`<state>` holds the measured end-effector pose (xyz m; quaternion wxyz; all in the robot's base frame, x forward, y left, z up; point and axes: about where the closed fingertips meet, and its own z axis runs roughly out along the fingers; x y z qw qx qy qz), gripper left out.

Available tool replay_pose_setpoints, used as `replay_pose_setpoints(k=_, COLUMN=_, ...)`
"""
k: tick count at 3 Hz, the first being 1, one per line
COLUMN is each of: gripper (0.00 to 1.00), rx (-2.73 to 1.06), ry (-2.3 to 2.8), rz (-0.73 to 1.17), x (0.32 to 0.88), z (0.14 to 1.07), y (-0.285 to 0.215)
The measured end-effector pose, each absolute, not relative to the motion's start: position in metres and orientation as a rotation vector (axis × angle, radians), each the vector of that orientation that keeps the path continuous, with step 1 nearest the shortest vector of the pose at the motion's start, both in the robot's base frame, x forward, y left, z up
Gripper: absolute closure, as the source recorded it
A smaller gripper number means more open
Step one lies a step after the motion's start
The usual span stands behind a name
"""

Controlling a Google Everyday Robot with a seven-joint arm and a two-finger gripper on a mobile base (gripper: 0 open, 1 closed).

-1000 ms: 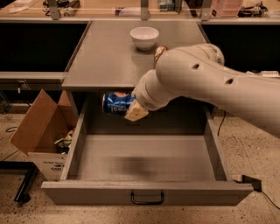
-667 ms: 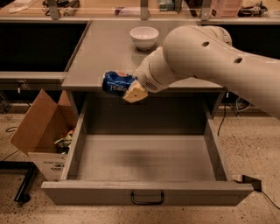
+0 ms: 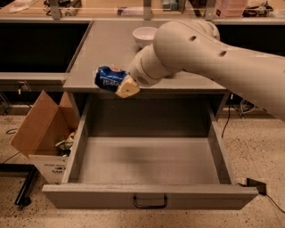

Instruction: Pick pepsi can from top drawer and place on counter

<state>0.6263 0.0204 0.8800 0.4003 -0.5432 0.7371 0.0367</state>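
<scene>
The blue pepsi can (image 3: 107, 79) lies on its side in my gripper (image 3: 119, 87), held in the air just above the front edge of the grey counter (image 3: 107, 44). The gripper is shut on the can; one tan fingertip (image 3: 128, 89) shows against it. My large white arm (image 3: 213, 53) reaches in from the right across the counter. Below, the top drawer (image 3: 151, 196) is pulled fully open, with a small dark handle (image 3: 150, 203) on its flat front panel. Its grey inside holds nothing that I can see.
A white bowl (image 3: 143, 35) stands on the counter behind my arm. An open brown cardboard box (image 3: 42, 131) with scraps inside sits on the floor left of the drawer. A tan wooden surface (image 3: 107, 5) with clutter runs along the back. Cables lie on the floor at right.
My gripper has lifted the pepsi can up out of the drawer's back left part and moved it to the level of the counter's front edge.
</scene>
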Motion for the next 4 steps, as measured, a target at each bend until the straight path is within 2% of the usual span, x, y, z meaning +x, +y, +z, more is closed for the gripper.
replay_pose_setpoints(k=2, gripper=1.0, rx=-1.262, ry=1.891, rz=0.181, x=0.699, z=0.893, y=0.071)
replay_pose_setpoints(k=3, gripper=1.0, rx=-1.151, ry=1.965, rz=0.263, x=0.736, z=0.881, y=0.078)
replay_pose_setpoints(k=4, gripper=0.85, rx=-1.087, ry=2.06, rz=0.312, x=0.766, z=0.861, y=0.08)
